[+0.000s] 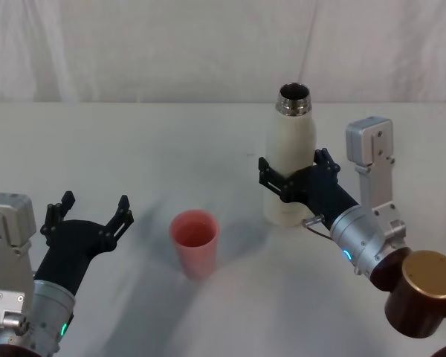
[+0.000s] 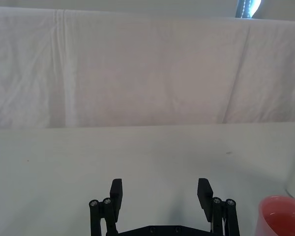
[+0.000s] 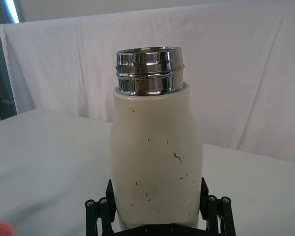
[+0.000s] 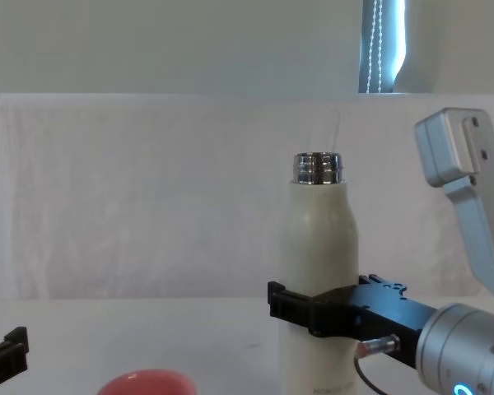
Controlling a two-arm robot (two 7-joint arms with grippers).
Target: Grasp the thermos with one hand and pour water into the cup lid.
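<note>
The thermos point(image 1: 291, 141) stands upright on the table at the right, cream-white with an open steel neck; it is also in the right wrist view point(image 3: 155, 142) and the chest view point(image 4: 317, 230). My right gripper point(image 1: 292, 169) is shut around its lower middle, one black finger pressed on each side, and is also seen from the wrist point(image 3: 157, 189) and the chest point(image 4: 317, 309). The pink-red cup lid point(image 1: 195, 238) stands mouth up on the table to the left of the thermos, apart from it. My left gripper point(image 1: 89, 208) hovers open left of the cup lid point(image 2: 282, 216), holding nothing.
The table top is bare and white, with a white draped backdrop behind it. My right arm's brown joint point(image 1: 424, 290) sits at the lower right. Bare table top lies between the cup lid and the thermos.
</note>
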